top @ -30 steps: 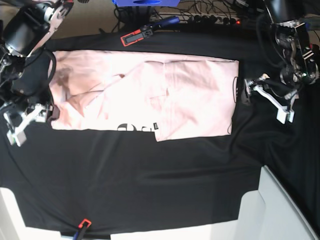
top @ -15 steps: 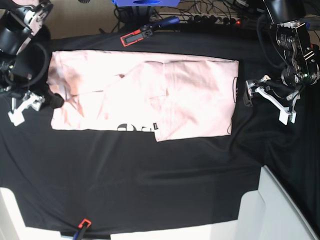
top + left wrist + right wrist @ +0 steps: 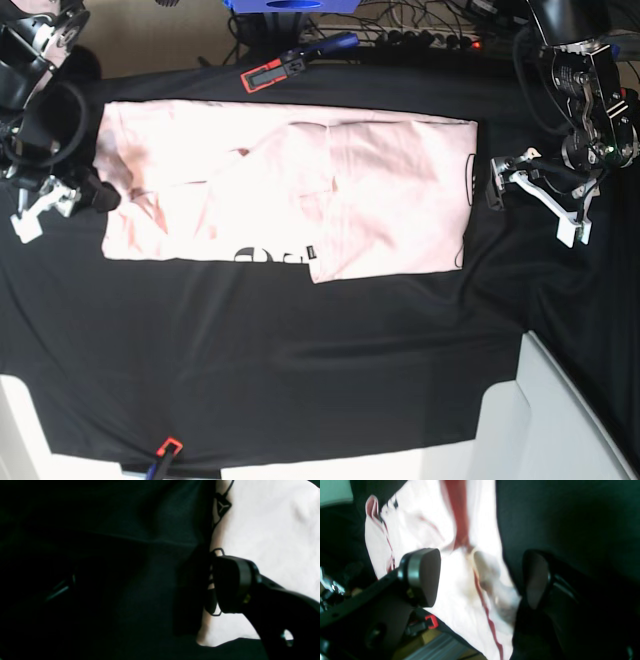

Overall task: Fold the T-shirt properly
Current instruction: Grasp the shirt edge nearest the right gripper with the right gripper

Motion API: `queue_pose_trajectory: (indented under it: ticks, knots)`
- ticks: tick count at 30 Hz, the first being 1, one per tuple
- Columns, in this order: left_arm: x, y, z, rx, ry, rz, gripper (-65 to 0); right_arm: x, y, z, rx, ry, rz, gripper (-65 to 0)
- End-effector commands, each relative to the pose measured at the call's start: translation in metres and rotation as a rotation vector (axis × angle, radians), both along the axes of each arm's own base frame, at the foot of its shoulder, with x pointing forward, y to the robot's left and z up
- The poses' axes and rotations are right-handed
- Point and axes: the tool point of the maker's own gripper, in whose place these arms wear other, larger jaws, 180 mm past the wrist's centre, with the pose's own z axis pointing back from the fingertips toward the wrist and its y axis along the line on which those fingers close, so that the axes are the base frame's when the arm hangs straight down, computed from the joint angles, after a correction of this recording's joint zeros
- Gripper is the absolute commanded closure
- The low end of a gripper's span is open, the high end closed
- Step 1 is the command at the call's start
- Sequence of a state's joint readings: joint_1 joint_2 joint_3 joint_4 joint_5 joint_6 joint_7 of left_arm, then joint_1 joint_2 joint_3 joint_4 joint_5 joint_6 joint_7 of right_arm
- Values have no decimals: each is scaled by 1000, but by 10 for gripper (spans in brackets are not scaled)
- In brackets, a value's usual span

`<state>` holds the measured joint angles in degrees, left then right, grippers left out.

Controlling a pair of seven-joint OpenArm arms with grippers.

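The pale pink T-shirt (image 3: 300,185) lies flat on the black table cloth (image 3: 300,360), folded into a long band, with black lettering peeking out at its front edge. My right gripper (image 3: 63,208) is open at the shirt's left end. In the right wrist view the right gripper (image 3: 480,578) straddles the T-shirt (image 3: 482,530) edge, one pad over pink fabric and one over black cloth. My left gripper (image 3: 533,208) is open just off the shirt's right end. In the left wrist view the left gripper (image 3: 145,587) has one pad at the T-shirt (image 3: 270,530) edge.
A red-and-black clamp (image 3: 270,72) with a blue handle grips the cloth's far edge, and another clamp (image 3: 165,450) sits at the near edge. Cables and a blue object (image 3: 290,5) lie behind the table. White table corners (image 3: 560,420) show at the front.
My right gripper has moved up and in toward the shirt's left end, its dark pad now at the fabric edge. The left gripper has barely shifted. The shirt has not moved.
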<state>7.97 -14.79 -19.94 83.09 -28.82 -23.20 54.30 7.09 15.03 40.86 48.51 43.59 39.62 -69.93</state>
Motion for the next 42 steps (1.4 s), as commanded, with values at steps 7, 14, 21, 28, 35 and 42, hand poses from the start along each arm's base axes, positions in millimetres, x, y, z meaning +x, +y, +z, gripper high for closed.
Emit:
queue_pose_trajectory:
  ticks: [7,14,21,28,35,42]
  knots:
    - [8,7,12,15,-42,0,-650,5,-1,5,2,-15,6,-486]
    - [9,7,12,15,-43,0,-650,5,12,2,28,-14,14,-486]
    - [9,7,12,16,-42,-1,-650,4,42,-3,58,6,90,-483]
    - [8,8,11,18,-40,0,-650,4,56,-4,85,9,99,-482]
    - [8,8,11,18,-40,0,-650,2,59,-5,91,17,106,-480]
    - [8,7,11,18,-39,-3,-650,-2,61,-7,96,33,122,-474]
